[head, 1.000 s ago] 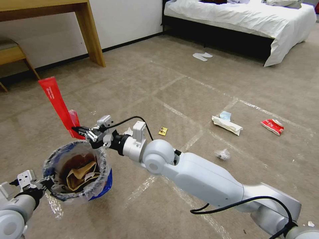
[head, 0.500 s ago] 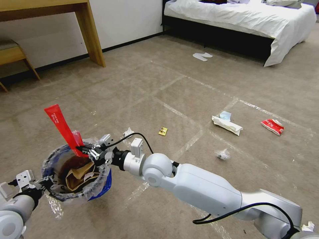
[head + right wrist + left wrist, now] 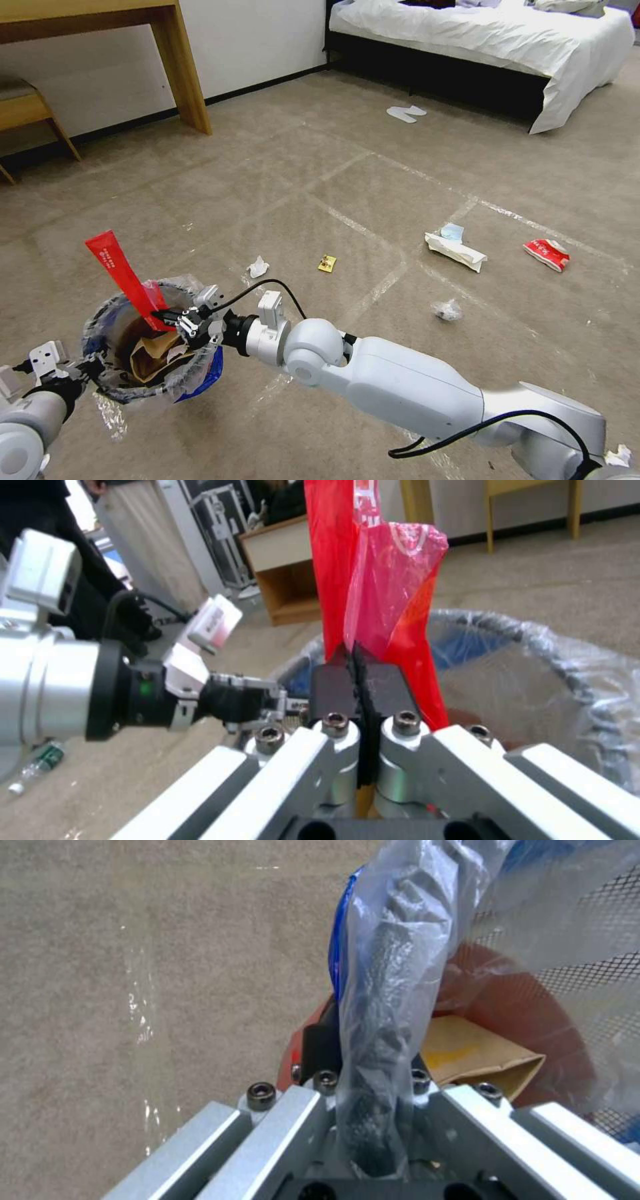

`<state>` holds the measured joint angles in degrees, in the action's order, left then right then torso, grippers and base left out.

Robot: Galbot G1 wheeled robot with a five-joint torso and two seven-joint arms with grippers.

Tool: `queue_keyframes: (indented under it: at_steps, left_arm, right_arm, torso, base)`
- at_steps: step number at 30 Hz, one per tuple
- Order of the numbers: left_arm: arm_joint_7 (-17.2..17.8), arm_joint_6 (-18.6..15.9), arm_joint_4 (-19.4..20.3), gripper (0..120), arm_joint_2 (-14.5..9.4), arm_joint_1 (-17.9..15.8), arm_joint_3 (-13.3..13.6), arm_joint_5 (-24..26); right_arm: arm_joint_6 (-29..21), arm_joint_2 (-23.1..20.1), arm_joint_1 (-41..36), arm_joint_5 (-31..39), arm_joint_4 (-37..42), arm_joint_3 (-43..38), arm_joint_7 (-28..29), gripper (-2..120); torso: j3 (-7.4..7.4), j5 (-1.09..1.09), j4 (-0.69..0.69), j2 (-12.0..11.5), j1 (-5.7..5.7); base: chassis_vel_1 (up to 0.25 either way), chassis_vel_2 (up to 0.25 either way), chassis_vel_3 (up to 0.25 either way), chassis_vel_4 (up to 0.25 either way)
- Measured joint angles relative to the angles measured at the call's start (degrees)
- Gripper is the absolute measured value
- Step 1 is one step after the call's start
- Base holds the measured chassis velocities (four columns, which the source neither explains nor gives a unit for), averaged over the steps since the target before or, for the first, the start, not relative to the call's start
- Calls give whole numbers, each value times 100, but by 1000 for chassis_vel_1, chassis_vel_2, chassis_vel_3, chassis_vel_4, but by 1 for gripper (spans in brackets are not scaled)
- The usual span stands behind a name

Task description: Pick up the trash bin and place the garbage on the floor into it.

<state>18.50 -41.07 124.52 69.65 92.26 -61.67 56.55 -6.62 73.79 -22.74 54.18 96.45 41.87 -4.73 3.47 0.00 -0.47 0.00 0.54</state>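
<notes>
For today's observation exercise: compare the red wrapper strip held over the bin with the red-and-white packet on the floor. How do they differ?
1. The red wrapper strip is pinched in the right gripper above the trash bin; the red-and-white packet lies loose on the carpet.
2. The strip is long, narrow and stands tilted upward; the packet is short and lies flat.
3. The strip is almost all red; the packet carries white patches.

Both are red packaging litter.

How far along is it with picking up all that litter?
Partway. The left gripper holds the trash bin up, with a brown paper bag inside. The right gripper holds a red wrapper over it. Tissue, yellow wrapper, packets remain.
</notes>
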Motion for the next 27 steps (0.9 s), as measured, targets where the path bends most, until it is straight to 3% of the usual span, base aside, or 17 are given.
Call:
queue_keyframes:
  at_steps: [27]
  left_arm:
    - [5,13,81,0,16,65,-85,35]
  right_arm:
    - [170,362,301,-130,-711,325,-87,0]
  torso:
    - [0,0,0,0,0]
  base:
    - [0,0,0,0]
